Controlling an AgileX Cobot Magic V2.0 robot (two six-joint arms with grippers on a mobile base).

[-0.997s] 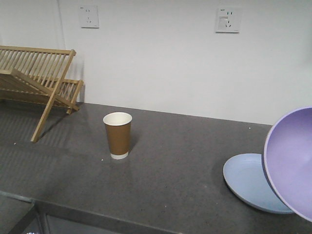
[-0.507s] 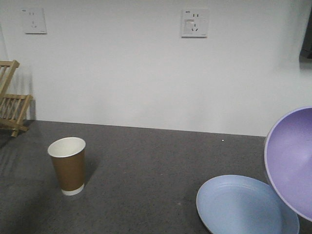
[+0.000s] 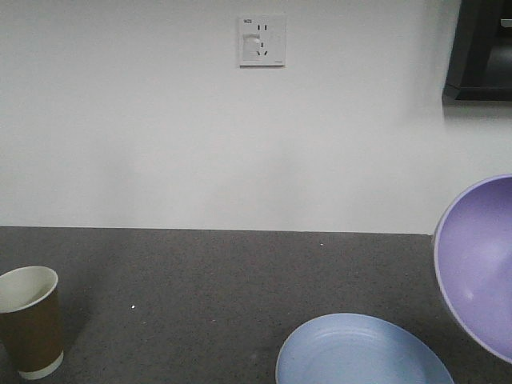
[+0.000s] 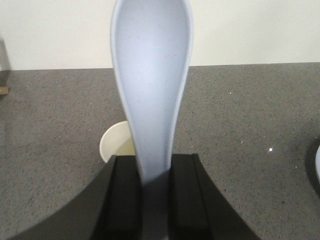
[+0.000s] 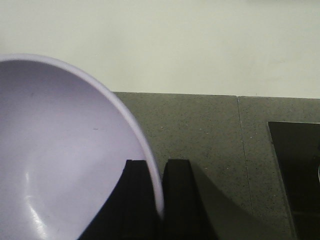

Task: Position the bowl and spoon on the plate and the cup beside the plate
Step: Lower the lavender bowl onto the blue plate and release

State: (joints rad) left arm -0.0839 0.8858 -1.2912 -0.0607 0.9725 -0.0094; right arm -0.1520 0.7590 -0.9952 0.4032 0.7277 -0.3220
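Bowl [image 3: 480, 264], lavender: tilted in the air just right of plate [image 3: 360, 356], rim pinched in right gripper [image 5: 159, 172] jaws. Spoon [image 4: 150, 85], pale blue: handle clamped between left gripper [image 4: 152, 167] jaws, scoop outward. Cup [image 3: 30, 328]: upright on counter [image 3: 200, 272], well left of plate. Plate: flat on counter.

Cup [image 3: 30, 332] now far left — plate [image 3: 360, 354] nearer centre
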